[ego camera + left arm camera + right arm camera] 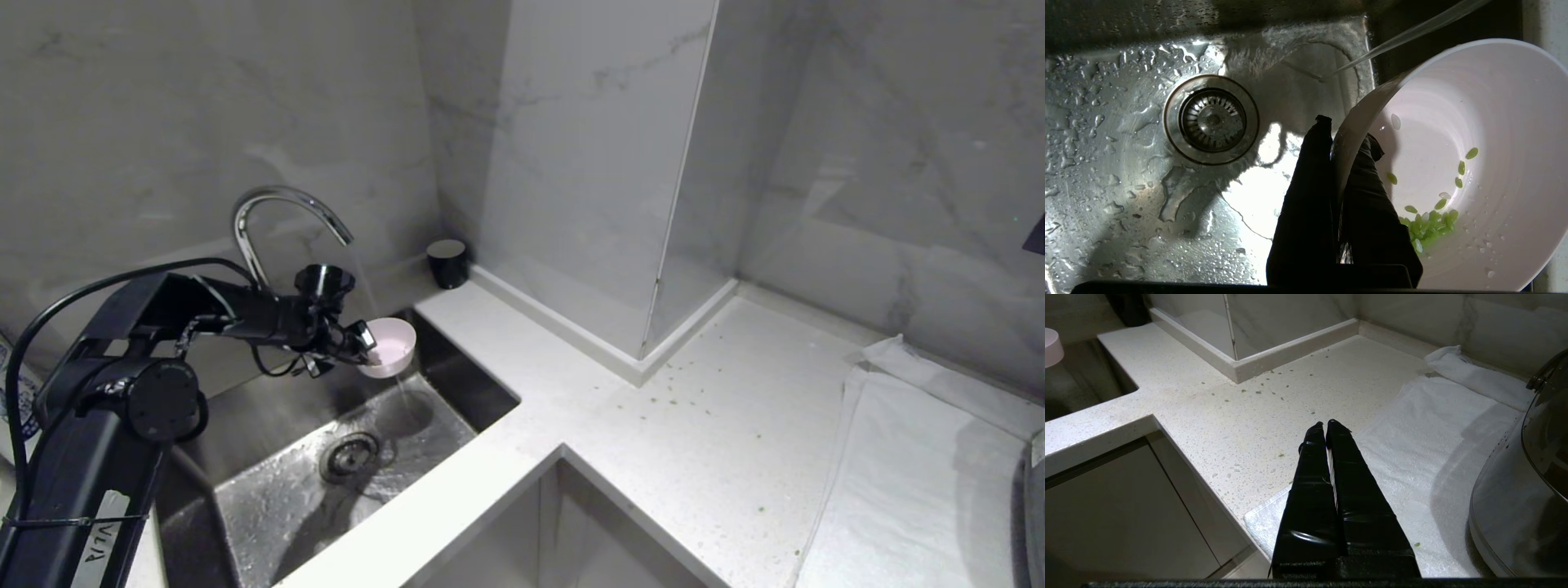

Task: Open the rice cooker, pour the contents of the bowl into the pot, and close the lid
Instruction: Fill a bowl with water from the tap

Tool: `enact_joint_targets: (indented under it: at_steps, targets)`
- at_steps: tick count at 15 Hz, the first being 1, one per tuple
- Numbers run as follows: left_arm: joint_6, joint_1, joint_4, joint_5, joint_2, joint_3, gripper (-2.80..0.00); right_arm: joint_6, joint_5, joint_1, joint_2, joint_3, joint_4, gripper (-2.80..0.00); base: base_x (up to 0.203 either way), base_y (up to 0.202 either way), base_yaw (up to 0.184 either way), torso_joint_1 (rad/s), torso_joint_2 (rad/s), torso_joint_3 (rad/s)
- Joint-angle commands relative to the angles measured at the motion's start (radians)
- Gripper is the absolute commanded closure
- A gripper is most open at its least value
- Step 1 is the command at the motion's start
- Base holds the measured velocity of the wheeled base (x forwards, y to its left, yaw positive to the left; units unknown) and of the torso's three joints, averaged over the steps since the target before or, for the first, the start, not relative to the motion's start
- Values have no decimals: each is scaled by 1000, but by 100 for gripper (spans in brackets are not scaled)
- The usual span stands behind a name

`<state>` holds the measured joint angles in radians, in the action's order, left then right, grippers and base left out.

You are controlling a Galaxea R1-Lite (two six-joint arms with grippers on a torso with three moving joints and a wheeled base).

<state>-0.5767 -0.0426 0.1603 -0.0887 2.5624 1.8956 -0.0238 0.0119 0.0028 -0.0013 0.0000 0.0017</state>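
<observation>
Bowl (390, 346) held over the sink (269, 506) by the left gripper (1346, 139), fingers clamped on its rim, tilted; green contents (1429, 226) pooled inside. Faucet (282, 220) water stream passes beside it. Right gripper (1325, 426) closed, empty, above the countertop (1241, 416).

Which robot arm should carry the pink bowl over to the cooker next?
Probably the left. Its pincer is shut on the bowl rim, holding it above the sink with the green bits inside. The right pincer is shut and empty over the counter.
</observation>
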Motion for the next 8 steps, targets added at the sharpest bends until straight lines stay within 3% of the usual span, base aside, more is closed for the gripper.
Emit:
enact_joint_targets:
  at_steps: [1, 5, 8]
  targets:
    - [-5, 1, 7, -22, 40, 49, 0, -1, 0, 0, 1, 2, 0, 0, 0, 0, 0, 0, 0, 0]
    - [-41, 2, -1, -49, 60, 54, 0, -1, 0, 0, 1, 2, 0, 0, 0, 0, 0, 0, 0, 0]
    - [-88, 9, -78, -72, 68, 54, 0, -1, 0, 0, 1, 2, 0, 0, 0, 0, 0, 0, 0, 0]
